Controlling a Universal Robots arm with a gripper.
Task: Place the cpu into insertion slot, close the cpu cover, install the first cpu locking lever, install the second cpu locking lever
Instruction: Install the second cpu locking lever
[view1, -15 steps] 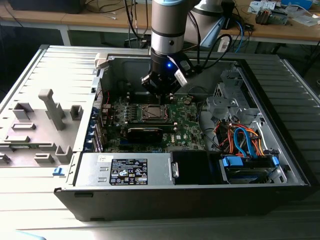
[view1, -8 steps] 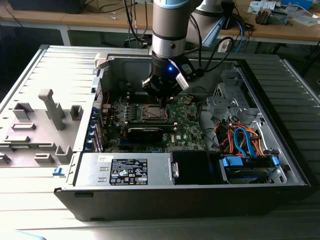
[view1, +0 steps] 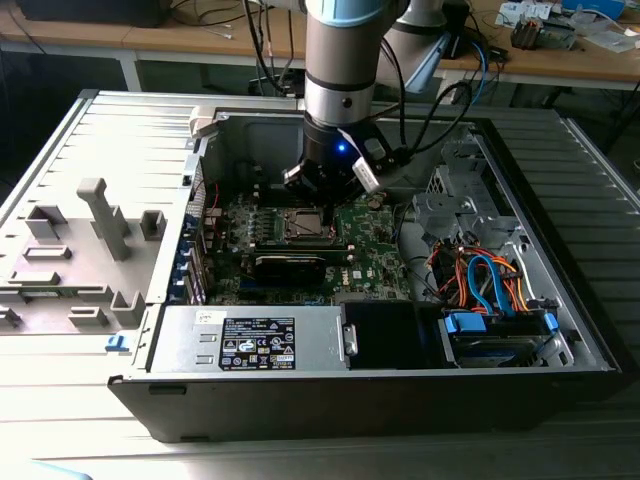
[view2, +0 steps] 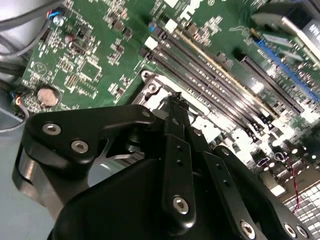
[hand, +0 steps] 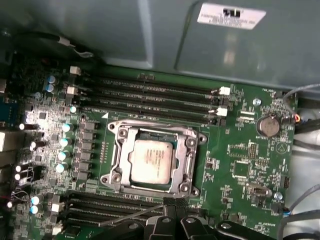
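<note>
- As the exterior view shows, the gripper (view1: 322, 186) hangs inside the open computer case (view1: 560, 290), just above the insertion slot (view1: 306, 227) on the green motherboard (view1: 375, 262).
- Seen in the second wrist view, the gripper fingers (view2: 175, 125) stand pressed together with nothing between them, their tips near the socket's silver frame.
- Seen in the first wrist view, the cpu (hand: 151, 160) lies flat and square in the insertion slot (hand: 117, 159), with the cpu cover (hand: 192, 142) down around it. A thin locking lever (hand: 132, 215) lies beside the socket, by the fingertips.
- Handling judgement: the cpu is light, stiff and fragile. The wire levers are springy and slippery; take hold near the free end.
</note>
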